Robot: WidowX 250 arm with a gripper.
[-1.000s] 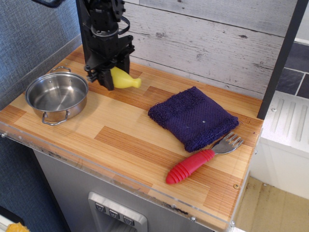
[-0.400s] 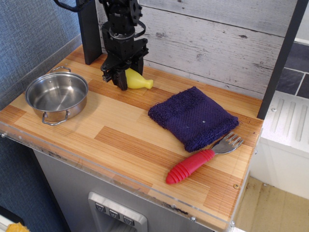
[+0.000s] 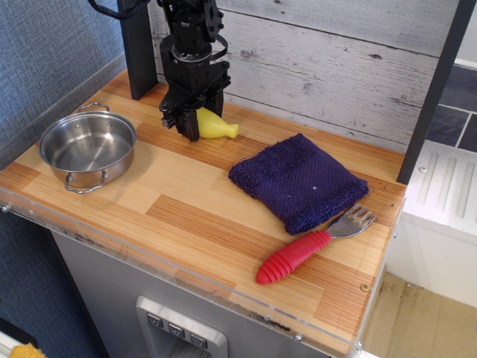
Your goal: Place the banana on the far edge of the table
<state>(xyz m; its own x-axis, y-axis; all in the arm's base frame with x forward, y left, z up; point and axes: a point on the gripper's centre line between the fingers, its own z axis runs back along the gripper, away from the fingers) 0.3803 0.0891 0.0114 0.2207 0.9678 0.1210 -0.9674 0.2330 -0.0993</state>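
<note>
My pincer [image 3: 185, 123] hangs low over the back of the worktop [image 3: 186, 216], at about eleven o'clock from the middle of the planks, close to the grey board wall [image 3: 320, 67]. Its black fingers [image 3: 189, 125] are closed around the thick end of the yellow toy banana [image 3: 214, 126], so I have it in my grip; the fingers cover that end and I cannot see how much of it sits between them. The free part of the banana points toward three o'clock, its stubby tip just clear of my fingers, and it lies at or just above the wood near the far edge; I cannot tell whether it touches.

At nine o'clock, well apart from the banana, stands a steel pot [image 3: 88, 148] with two wire handles, upright and with nothing in it that I can see. At about three o'clock from the centre lies a folded dark purple towel [image 3: 297, 180], flat on the planks. Just beside it, toward five o'clock, rests a fork with a ribbed red handle [image 3: 294, 256] and metal tines [image 3: 356, 219]; the tines end near the towel's corner, touching or nearly so. A clear plastic rim [image 3: 149, 261] runs along the near edge of the worktop, above a grey cabinet front [image 3: 179, 321].
</note>
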